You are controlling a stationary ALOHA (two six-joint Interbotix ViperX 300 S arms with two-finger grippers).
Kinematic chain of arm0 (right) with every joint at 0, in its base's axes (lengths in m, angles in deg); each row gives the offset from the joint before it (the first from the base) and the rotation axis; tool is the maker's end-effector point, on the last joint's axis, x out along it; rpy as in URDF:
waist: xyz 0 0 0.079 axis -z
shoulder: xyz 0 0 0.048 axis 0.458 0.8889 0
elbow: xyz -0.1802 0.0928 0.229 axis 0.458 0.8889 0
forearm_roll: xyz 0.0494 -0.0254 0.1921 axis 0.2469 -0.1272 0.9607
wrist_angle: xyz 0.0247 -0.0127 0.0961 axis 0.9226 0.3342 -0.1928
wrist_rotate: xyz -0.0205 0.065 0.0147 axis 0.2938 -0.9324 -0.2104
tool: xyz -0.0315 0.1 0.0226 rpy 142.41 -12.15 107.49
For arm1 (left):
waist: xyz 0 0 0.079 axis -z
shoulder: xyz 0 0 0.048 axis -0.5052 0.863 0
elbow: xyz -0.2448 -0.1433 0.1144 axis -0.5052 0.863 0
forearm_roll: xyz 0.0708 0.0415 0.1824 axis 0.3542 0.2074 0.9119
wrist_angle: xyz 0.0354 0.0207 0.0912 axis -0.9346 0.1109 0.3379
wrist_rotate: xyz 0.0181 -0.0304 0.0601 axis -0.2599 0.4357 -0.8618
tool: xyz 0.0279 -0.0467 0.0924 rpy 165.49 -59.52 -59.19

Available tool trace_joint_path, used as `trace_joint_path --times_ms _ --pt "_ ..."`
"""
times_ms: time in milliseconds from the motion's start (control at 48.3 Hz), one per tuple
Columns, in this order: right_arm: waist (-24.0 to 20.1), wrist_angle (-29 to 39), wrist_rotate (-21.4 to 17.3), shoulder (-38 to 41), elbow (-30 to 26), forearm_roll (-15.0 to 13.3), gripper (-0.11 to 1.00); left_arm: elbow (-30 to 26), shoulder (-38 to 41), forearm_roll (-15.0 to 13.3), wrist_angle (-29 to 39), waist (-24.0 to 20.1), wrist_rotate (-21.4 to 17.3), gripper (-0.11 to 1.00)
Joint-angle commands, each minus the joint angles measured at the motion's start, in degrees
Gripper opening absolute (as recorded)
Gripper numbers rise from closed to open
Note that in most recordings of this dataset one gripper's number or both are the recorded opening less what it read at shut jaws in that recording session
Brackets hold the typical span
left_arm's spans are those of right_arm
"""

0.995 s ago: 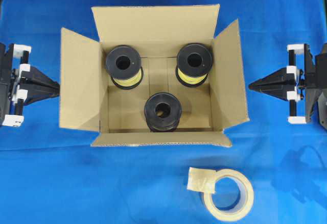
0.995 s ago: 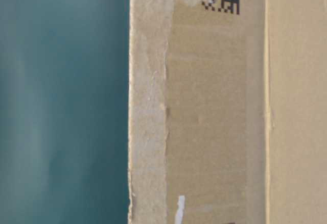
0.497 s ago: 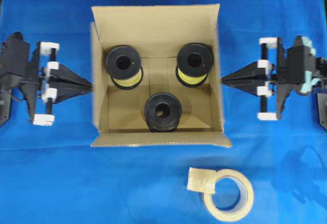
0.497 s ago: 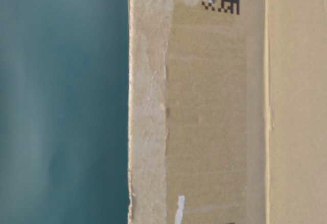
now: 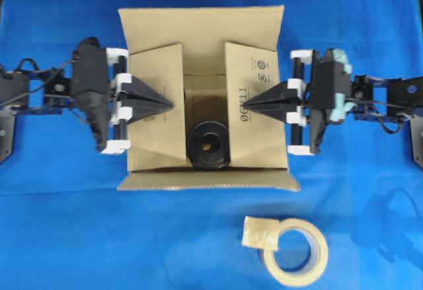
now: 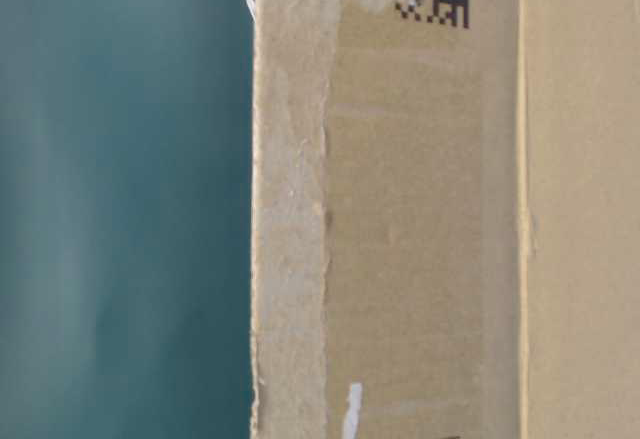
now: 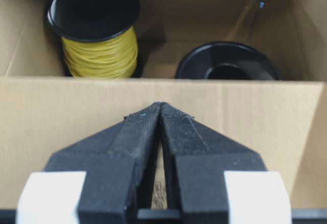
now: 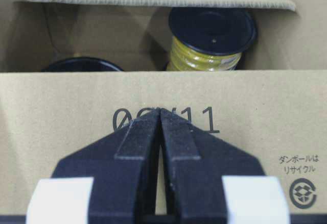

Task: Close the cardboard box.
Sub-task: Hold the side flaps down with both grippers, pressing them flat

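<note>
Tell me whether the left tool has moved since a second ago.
Yes. The left tool has moved rightward in the overhead view, from outside the cardboard box to over its folded side flap, judged against the tape roll.

The left gripper (image 7: 160, 113), jaws pressed together, rested its tip on a flap of the cardboard box (image 7: 61, 117) across the frame's middle. Beyond, a yellow-wound spool (image 7: 97, 35) stood upper left, a black spool (image 7: 227, 63) upper right.
</note>
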Motion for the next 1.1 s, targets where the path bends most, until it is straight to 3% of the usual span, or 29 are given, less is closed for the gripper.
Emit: trace_joint_path --times_ms 0,456,725,1077 --pt "0.2 -0.5 0.0 1.6 -1.9 0.2 0.0 -2.5 2.2 0.2 -0.3 -0.3 -0.2 0.0" --pt "0.4 -0.9 -0.2 4.8 -2.2 0.5 0.0 -4.1 6.0 0.1 -0.7 -0.5 0.1 0.0" --pt "0.4 -1.1 -0.5 4.8 -2.3 0.5 0.0 -9.1 8.8 0.2 -0.8 -3.3 -0.4 0.0" --pt "-0.2 -1.1 -0.6 4.8 -2.3 0.5 0.0 -17.6 13.9 0.2 -1.1 -8.0 -6.2 0.0"
